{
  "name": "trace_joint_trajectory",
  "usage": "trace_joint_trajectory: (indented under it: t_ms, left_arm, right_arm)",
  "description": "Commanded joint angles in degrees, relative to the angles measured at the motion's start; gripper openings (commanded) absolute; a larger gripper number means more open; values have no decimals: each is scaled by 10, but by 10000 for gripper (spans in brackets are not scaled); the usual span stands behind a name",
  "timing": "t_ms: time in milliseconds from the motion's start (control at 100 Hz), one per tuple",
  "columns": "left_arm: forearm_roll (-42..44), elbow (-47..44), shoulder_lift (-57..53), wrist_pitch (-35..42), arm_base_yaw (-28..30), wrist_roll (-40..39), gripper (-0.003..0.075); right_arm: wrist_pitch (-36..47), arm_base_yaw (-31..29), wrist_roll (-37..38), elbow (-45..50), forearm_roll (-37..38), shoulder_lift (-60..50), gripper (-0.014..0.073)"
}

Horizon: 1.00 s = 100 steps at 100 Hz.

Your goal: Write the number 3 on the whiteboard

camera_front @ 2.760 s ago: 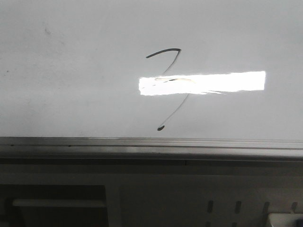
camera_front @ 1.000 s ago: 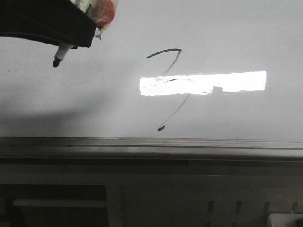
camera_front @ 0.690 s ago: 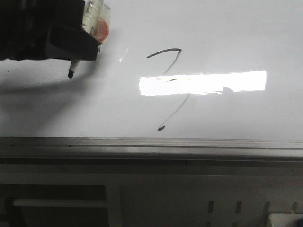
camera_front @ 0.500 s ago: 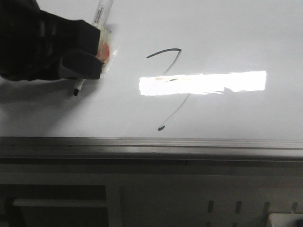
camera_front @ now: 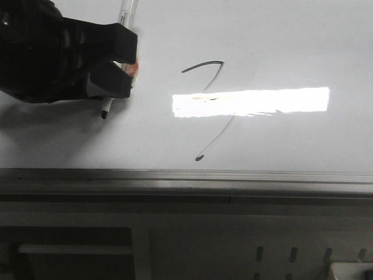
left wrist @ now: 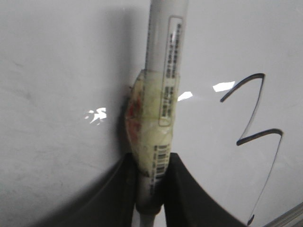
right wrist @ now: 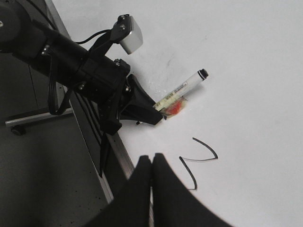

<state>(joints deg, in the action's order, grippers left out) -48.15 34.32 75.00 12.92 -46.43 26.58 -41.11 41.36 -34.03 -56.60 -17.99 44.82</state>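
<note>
L black end effector (camera_front: 111,79) clamped on white marker pen (left wrist: 163,71); R end effector (right wrist: 151,170) together. Keep tip pressure steady on glossy white whiteboard (camera_front: 291,35) beside thin black number 3 (camera_front: 208,111).

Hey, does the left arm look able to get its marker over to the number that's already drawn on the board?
Probably yes. The left gripper holds the marker, tip near the whiteboard, just left of the number. Only bare board shows between them; the right gripper is shut.

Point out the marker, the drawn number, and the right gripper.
marker (left wrist: 163,71): left wrist view, on its white barrel above the tape.
number (camera_front: 217,137): front view, on the long diagonal stroke below the glare.
right gripper (right wrist: 151,163): right wrist view, where its closed black fingers meet.
</note>
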Motion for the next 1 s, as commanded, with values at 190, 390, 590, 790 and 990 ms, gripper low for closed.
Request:
trace_joint_trajectory:
  t_ms: [190, 390, 590, 790, 990]
  left_arm:
    - [-29, 10, 8, 58, 5, -5, 340]
    - [-29, 10, 8, 59, 6, -5, 384]
    - [-29, 15, -3, 59, 6, -5, 528]
    - [-29, 19, -81, 52, 6, -5, 575]
    - [-29, 9, -228, -11, 8, 20, 521]
  right_arm:
    - [42, -3, 0, -13, -11, -2, -53]
    - [42, -3, 0, -13, -12, -2, -53]
    - [42, -3, 0, -13, -13, -2, -53]
    - [42, -3, 1, -13, -13, -6, -53]
    - [87, -3, 5, 42, -10, -61, -53]
